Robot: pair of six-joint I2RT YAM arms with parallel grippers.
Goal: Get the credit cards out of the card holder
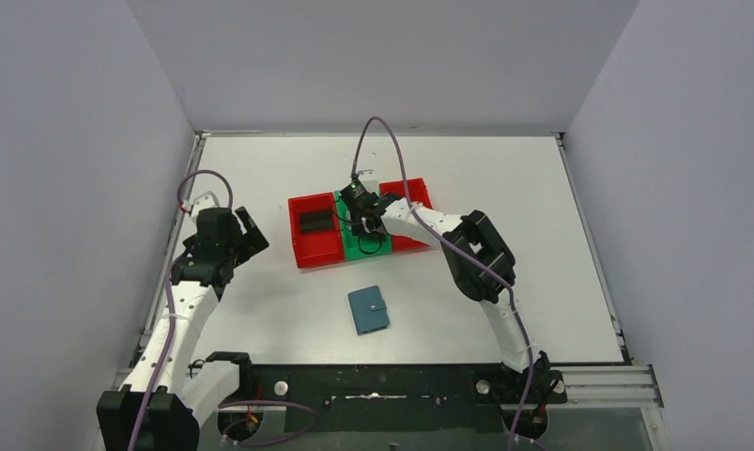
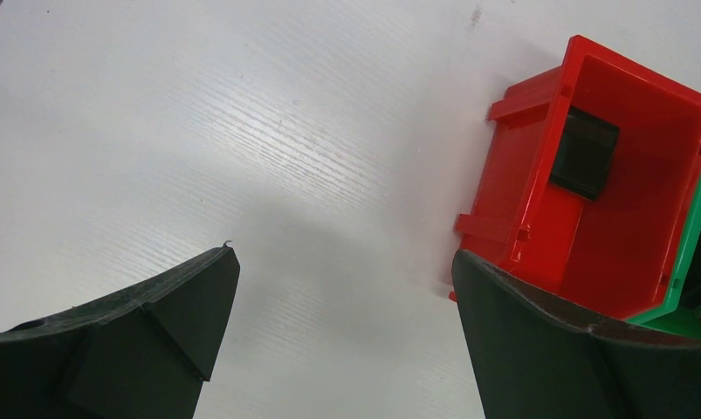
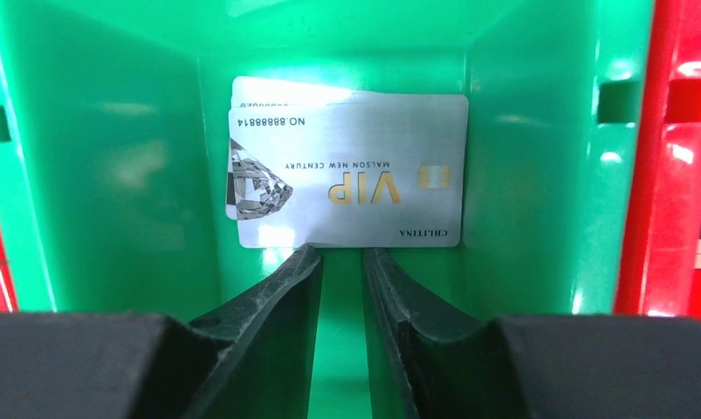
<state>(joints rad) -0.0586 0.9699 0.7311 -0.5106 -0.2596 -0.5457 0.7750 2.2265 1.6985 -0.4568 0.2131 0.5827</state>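
Note:
The teal card holder (image 1: 368, 310) lies folded shut on the white table, in front of the bins and apart from both grippers. Two silver-grey credit cards lie stacked on the floor of the green bin (image 3: 111, 157): the top one (image 3: 355, 175) reads VIP, and the edge of the lower one (image 3: 268, 85) shows behind it. A black card (image 2: 584, 153) lies in the left red bin (image 2: 626, 244). My right gripper (image 3: 340, 251) is inside the green bin, jaws a narrow gap apart with nothing between them. My left gripper (image 2: 342, 253) is open and empty over bare table left of the red bin.
The red, green and red bins stand side by side at mid-table; the right red bin (image 1: 415, 193) is partly behind my right arm. The table has raised edges and grey walls at the back, left and right.

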